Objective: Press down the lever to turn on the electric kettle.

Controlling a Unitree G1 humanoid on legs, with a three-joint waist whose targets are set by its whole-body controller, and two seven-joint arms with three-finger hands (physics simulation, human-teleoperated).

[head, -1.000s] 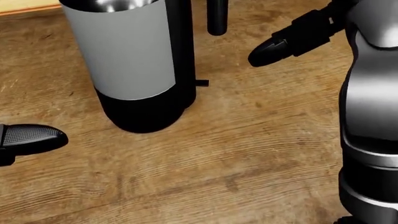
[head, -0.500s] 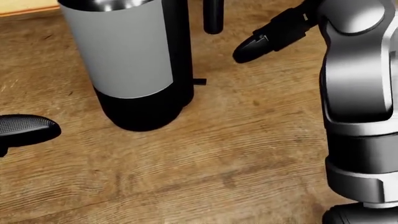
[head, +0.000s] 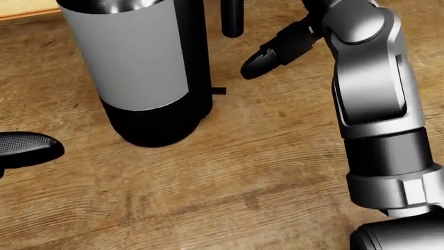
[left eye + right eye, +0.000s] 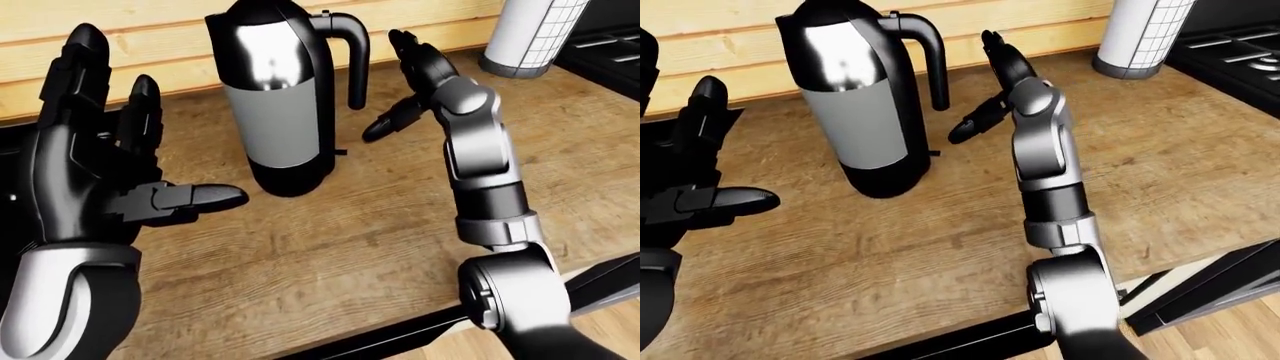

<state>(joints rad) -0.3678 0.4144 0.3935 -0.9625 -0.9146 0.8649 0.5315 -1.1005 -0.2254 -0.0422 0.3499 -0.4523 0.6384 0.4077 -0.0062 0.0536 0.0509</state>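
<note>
Right hand [image 4: 415,79] spread wide, grasping nothing, now further left in the head view than a second ago, thumb tip just beside the handle [image 4: 350,52]. Left hand [image 4: 95,161] also splayed and empty, parked at the left of the left-eye view, barely moved. Electric kettle [image 4: 275,97] upright on the wooden counter [image 4: 330,225], upper centre. Small lever [image 3: 218,90] low on its right side, not yet touched. Probably closing in; still needs to drop down to the lever.
</note>
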